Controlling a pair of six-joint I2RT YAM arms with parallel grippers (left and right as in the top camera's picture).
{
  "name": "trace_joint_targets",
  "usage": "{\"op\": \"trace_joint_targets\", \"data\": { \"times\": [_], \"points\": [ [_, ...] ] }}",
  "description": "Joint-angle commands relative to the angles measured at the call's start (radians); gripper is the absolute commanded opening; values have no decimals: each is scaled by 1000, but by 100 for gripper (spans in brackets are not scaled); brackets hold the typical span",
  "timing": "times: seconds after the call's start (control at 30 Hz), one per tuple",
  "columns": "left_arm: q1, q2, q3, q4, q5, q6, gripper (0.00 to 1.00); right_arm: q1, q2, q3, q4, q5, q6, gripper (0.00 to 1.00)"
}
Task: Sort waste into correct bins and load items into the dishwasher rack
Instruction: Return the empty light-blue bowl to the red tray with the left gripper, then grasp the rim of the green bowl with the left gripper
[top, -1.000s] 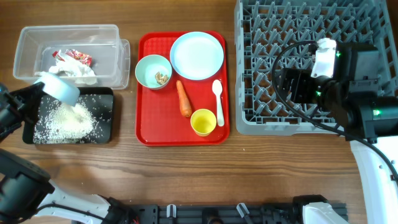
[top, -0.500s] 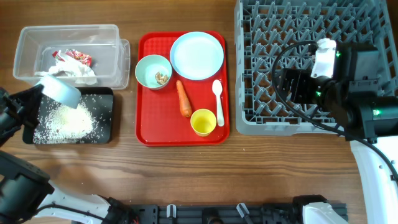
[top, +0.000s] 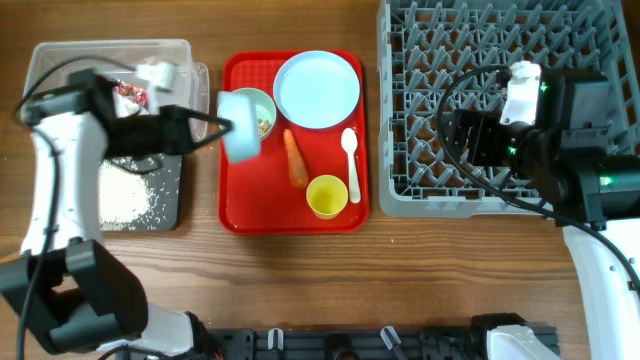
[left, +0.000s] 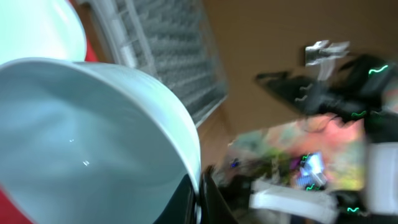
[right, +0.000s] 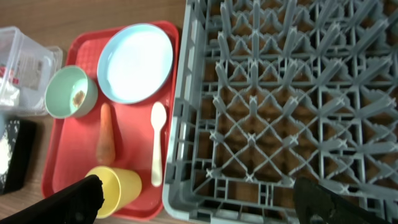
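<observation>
A second ago my left hand (top: 222, 125) held this pale blue-green round bowl (top: 240, 125) tipped over the shallow black rectangular tray (top: 178, 190). Now my arm has swung right, and the bowl hangs over the left edge of the red plastic serving tray (top: 290, 215). It is clamped at the rim and still tilted. My left wrist view shows its inside bare. The white rice grains (top: 125, 195) lie spread in the black tray, so I judge that pouring done and this bowl ready for the large grey plastic dishwasher rack (top: 420, 190), which is well apart to the right.

The second pale blue-green bowl (top: 262, 108) sits just behind the one I carry, with small brownish food scraps (top: 264, 124) in it. The orange carrot (top: 296, 160), round pale blue plate (top: 317, 89), white plastic spoon (top: 350, 160) and small yellow cup (top: 327, 196) wait on the red tray. My right hand (right: 196, 186) hovers over the rack, fingers spread wide and holding nothing.

The red snack wrapper (top: 130, 92) in the clear rectangular plastic tub (top: 60, 55) carries print, but it is too small to read. I can make out no other writing.
</observation>
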Motion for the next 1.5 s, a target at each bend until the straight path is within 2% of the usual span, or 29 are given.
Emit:
{"op": "trace_joint_targets", "data": {
  "times": [0.0,0.03,0.07,0.1,0.13,0.23,0.3,0.43,0.7,0.73,0.8,0.87,0.93,1.0,1.1,1.2,1.3,1.4,1.47],
  "points": [
    [-166,-16,11,188,-440,-547,4,-2,7,10,-1,-8,4,100],
    [-208,-16,11,219,-625,-684,4,-2,7,10,-2,-8,4,100],
    [-247,-16,11,229,-774,-771,4,-2,7,10,-3,-8,4,100],
    [-302,-16,11,232,-927,-832,4,-2,7,10,-5,-8,4,100],
    [-354,-16,11,231,-1017,-860,4,-2,7,10,-6,-8,3,100],
    [-504,-16,11,201,-1185,-884,4,-2,7,10,-5,-8,3,100],
    [-605,-16,-4,190,-1327,-966,4,-2,7,10,-10,-8,4,100],
    [-723,-14,-93,277,-1459,-993,4,-2,7,10,-11,-8,3,100],
    [-751,-14,-270,461,-1455,-1019,4,-2,7,10,-8,-8,3,99],
    [-752,-14,-272,463,-1455,-1019,7,-2,7,10,-10,-8,3,100],
    [-751,-14,-272,461,-1456,-1018,25,-2,7,10,-14,-8,4,100],
    [-751,-14,-268,468,-1456,-961,57,-2,7,10,-16,-9,4,100],
    [-748,-14,-229,457,-1458,-929,71,-2,7,10,-8,-8,4,100],
    [-737,-14,-140,444,-1456,-916,79,-2,7,10,-4,-8,4,100],
    [-689,-14,-22,537,-1443,-791,91,-2,7,10,-4,-8,3,100],
    [-627,3,-10,703,-1441,-705,92,-2,18,10,0,-8,4,100],
    [-562,84,-10,784,-1412,-699,92,-2,38,10,-5,-9,5,100],
    [-552,179,-10,793,-1317,-645,82,-2,64,10,-12,-9,5,100],
    [-566,220,-10,792,-1318,-640,76,-2,79,10,-12,-9,5,100]
  ]
}}
